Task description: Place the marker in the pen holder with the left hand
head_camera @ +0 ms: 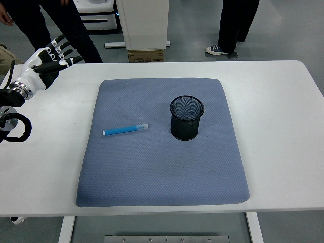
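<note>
Marker (pixel 125 130) lies flat on the grey-blue mat (pixel 162 167), blue body with a pale cap end pointing right, left of the pen holder (pixel 186 117) and clearly apart from it. Pen holder is a black mesh cup, upright, near the mat's middle, and looks empty as far as its mouth shows. Left hand (pixel 48 59) hangs over the far-left corner of the bench (pixel 283 116), well away from the marker, fingers spread and extended, holding nothing. Right arm not visible at all. Progress: nothing done yet as far as can be seen, no grasp, marker untouched, holder not loaded. Left to do, by my read: bring the left hand in over the mat, close on the marker, lift, carry it right to the holder's mouth, tip it upright and let go inside. Reach looks like the immediate step, since the hand is off at the corner. Marker is thin and low on soft fabric, so pinching it cleanly may be the fiddly part. People's legs (pixel 235 23) stand beyond the bench's far edge, plus a white cabinet (pixel 144 23), not involved.
</note>
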